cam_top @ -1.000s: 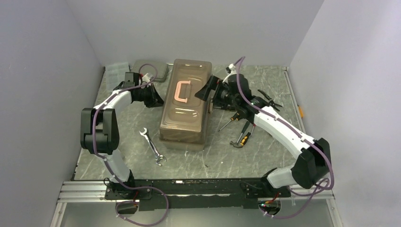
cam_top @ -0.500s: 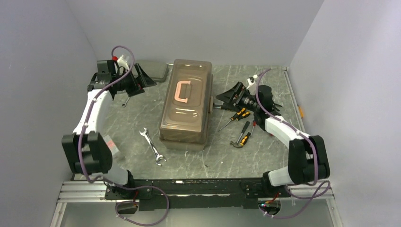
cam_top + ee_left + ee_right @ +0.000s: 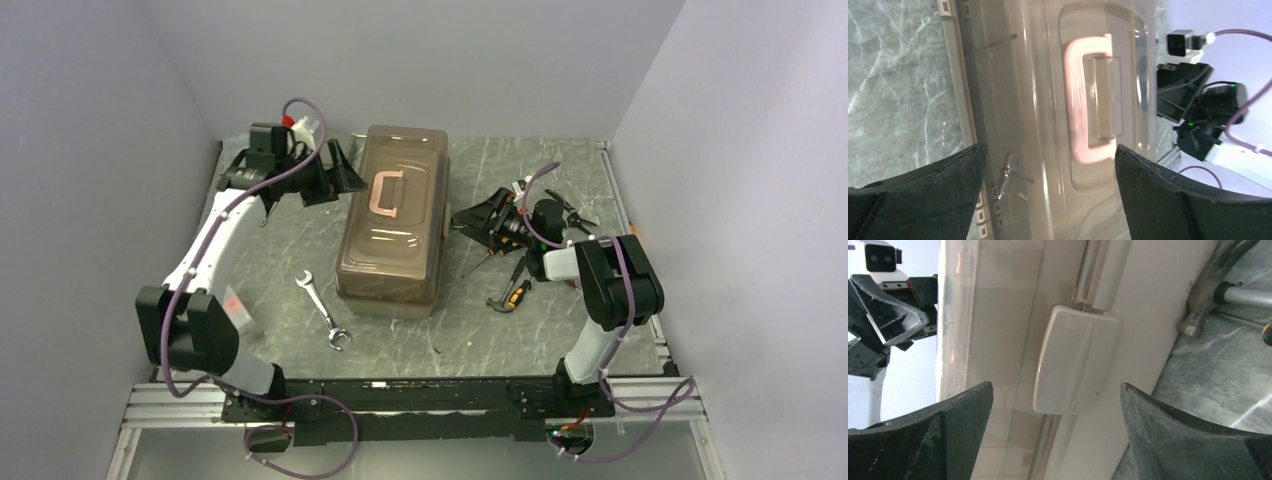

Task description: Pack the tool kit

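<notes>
Packing seems unstarted: the toolbox point(image 3: 392, 225) is shut, the wrench point(image 3: 323, 309) lies left of it, the screwdrivers point(image 3: 518, 268) and hammer point(image 3: 505, 298) lie right, and the left gripper point(image 3: 338, 172) and right gripper point(image 3: 480, 216) flank it, jaws open and empty.

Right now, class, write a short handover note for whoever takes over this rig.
Left tool: open, empty, beside the toolbox, on its left.
Right tool: open, empty, facing the latch on its right side.
Toolbox shut. Wrench lies left of it; hammer, screwdrivers and pliers lie right of it.
None of these packed.
Left to do: open the lid, load them, close it.
</notes>
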Controlling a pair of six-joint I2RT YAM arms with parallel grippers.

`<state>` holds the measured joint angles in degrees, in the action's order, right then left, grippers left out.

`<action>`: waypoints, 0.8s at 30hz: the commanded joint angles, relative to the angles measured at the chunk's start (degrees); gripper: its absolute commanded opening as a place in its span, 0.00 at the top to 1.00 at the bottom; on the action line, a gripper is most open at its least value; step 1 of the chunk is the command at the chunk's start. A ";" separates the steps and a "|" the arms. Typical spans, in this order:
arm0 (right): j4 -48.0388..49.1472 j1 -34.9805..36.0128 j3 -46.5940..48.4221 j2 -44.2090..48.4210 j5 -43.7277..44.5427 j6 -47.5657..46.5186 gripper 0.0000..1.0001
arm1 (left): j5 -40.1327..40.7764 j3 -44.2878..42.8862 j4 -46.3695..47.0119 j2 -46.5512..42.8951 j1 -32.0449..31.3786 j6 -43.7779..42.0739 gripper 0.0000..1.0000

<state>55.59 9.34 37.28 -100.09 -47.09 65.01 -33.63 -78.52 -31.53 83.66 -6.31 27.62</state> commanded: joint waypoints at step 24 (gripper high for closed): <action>20.35 2.27 4.48 -13.98 -0.97 6.42 0.00 | 21.77 -13.18 -12.52 17.39 -9.16 -8.71 0.10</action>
<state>70.15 10.66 39.86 -112.88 -48.10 70.32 -16.88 -92.86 -38.39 99.88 -15.68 22.74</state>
